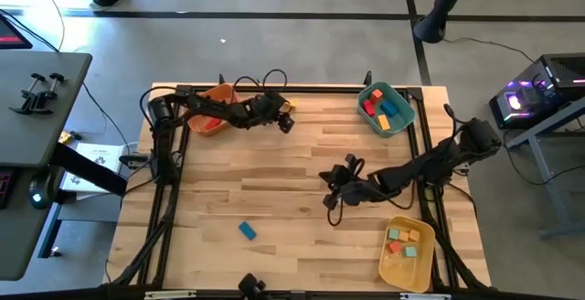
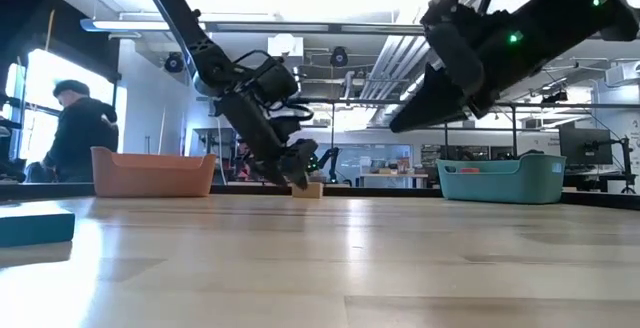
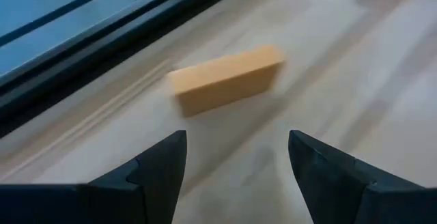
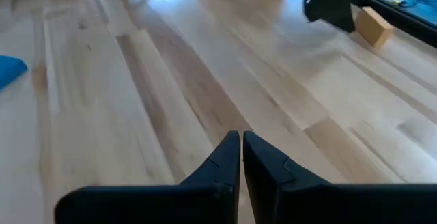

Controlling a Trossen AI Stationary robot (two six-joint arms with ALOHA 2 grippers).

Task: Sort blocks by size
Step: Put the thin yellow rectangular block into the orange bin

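While its jaws are spread wide, the left gripper (image 3: 235, 166) is held low before a tan, perhaps yellow, block (image 3: 226, 78) near the table's (image 1: 274, 167) far edge; the right gripper (image 4: 241, 149) is pinched shut mid-table, and a blue block (image 1: 247, 230) lies apart.

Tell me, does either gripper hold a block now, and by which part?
Neither. The left gripper is open just short of the yellow block; the right gripper is shut, empty.
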